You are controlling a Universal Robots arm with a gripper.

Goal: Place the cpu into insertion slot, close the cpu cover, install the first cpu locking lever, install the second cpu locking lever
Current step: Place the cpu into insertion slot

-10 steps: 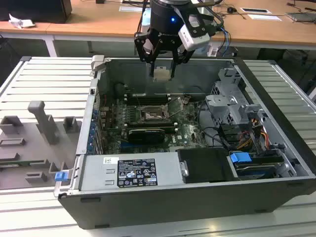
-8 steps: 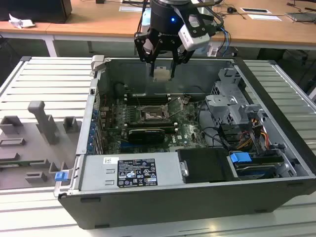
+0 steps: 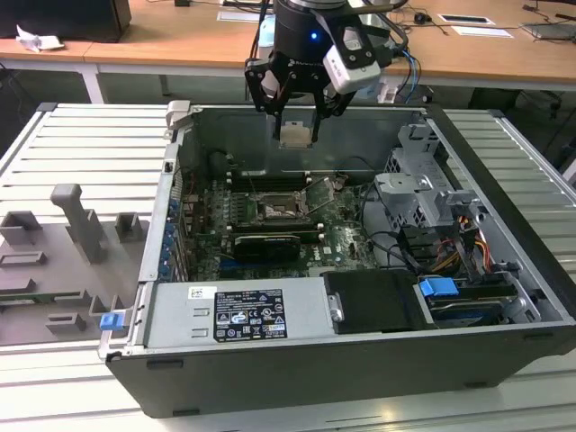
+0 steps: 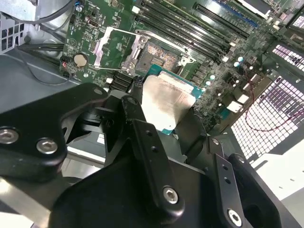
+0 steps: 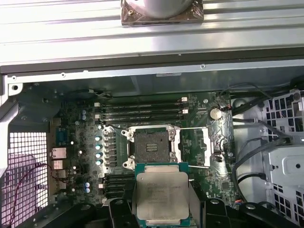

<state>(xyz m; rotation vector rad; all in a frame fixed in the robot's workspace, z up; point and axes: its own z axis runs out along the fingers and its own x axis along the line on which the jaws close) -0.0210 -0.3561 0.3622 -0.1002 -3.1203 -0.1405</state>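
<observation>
My gripper (image 3: 297,121) hangs above the open computer case, shut on the cpu (image 3: 296,138), a flat square chip with a pale metal face. In both wrist views the cpu (image 5: 162,194) (image 4: 166,99) sits level between the black fingers (image 5: 119,211), well above the green board. The insertion slot (image 5: 151,146) (image 4: 159,56) (image 3: 274,210) is a dark square socket with a silvery rim, open and bare, just ahead of the chip. The cpu cover (image 5: 194,147) (image 4: 114,45) is swung open beside the slot, its thin lever wires standing away from it.
Long black memory slots (image 5: 142,110) run on the far side of the socket. A black expansion card (image 3: 265,245) lies on its near side. A drive cage (image 3: 423,193) with cables fills the exterior view's right, a power supply (image 3: 234,315) the front. Grey fixtures (image 3: 81,225) stand outside the case.
</observation>
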